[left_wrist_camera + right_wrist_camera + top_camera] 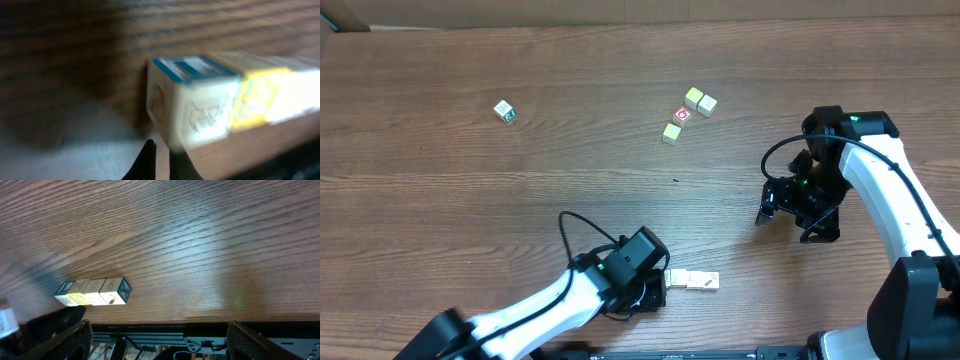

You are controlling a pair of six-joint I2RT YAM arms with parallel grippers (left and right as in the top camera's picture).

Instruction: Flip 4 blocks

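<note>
Wood-grain table point(470, 200) fills pretty much the whole overhead shot, so that's the stage. The blocks point(694, 281) are lined up in one short row near the front edge, lying flat on the wood, cream on top from above. From the right wrist cam they read as four little cubes pressed side to side, with some blue and yellow on the faces showing. The left gripper point(663, 284) sits right at the row's left end and it's clenched tight. In the left wrist view the two dark fingertips point(150, 157) meet with nothing pinched between them, and the end block looms just past them. That view is really blurry, so I can't say whether the tips actually touch the block or only sit beside it. The right gripper point(786, 224) is well off to the right, hovering over bare wood with its jaws spread wide and nothing in them. Its wrist cam shows one finger point(65, 335) low on the left of the frame and the other low on the right. Up at the far side there's a loose little bunch: a red-ring cube point(682, 116) with three yellowish cubes point(694, 97) close around it. A green-marked cube point(503, 111) sits alone way over on the left. Neither arm is near any of those.
</note>
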